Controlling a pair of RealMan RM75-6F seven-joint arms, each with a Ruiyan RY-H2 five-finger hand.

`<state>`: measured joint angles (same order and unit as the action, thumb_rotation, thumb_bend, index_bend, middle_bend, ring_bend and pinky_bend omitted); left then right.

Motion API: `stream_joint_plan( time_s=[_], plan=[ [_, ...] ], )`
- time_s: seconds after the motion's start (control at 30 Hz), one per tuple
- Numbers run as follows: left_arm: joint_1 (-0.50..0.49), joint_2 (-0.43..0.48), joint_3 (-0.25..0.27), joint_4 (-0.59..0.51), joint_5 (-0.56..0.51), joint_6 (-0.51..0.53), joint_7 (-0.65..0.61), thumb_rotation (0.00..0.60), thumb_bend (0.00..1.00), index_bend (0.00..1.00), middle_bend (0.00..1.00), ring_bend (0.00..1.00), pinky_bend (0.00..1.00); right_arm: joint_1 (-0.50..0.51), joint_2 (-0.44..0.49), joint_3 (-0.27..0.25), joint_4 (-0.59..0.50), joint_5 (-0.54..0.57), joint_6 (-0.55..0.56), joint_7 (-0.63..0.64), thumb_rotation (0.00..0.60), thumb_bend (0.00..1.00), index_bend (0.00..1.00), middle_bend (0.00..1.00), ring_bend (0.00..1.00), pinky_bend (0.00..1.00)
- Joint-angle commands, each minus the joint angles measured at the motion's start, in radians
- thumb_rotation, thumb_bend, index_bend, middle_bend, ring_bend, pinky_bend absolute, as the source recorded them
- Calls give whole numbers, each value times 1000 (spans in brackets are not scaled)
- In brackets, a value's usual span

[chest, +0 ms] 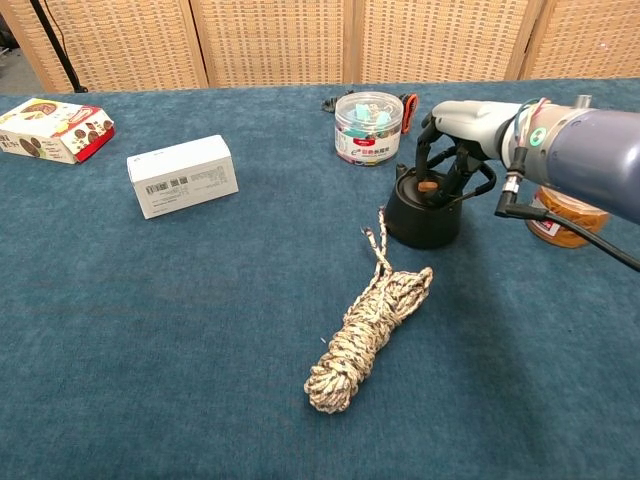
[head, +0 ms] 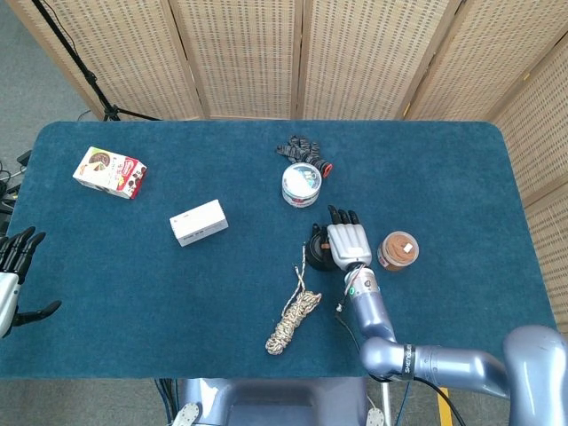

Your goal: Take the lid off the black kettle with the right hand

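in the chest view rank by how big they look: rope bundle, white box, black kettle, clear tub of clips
1. rope bundle, longest and nearest the camera, which flatters it.
2. white box.
3. black kettle, partly covered by the right hand.
4. clear tub of clips, smallest, but farthest back, so close to the kettle; unsure.

Robot hand (chest: pixel 447 140) over kettle lid (chest: pixel 427 188)
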<state>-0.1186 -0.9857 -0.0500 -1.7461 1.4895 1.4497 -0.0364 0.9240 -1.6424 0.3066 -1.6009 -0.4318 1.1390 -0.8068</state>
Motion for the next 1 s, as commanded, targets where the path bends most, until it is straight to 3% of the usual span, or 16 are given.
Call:
stream_joint_plan(
  time_s=[0.03, 0.73, 1.0],
  plan=[
    [1, 0, 0, 0, -1, 1, -1, 600, 85, 0, 0, 0, 0, 7, -7, -2, 16, 2, -1, 1, 600, 394, 430, 0, 0, 0],
    [-3, 1, 0, 0, -4, -6, 1, 600, 84, 0, 0, 0, 0, 22, -38, -16, 80, -3, -14, 24, 600, 397, 490, 0, 0, 0],
    [-4, 1, 1, -2, -5, -7, 4, 600, 85, 0, 0, 0, 0, 22, -40, -21, 89, -12, -11, 26, 600, 465, 565, 0, 0, 0]
  ],
)
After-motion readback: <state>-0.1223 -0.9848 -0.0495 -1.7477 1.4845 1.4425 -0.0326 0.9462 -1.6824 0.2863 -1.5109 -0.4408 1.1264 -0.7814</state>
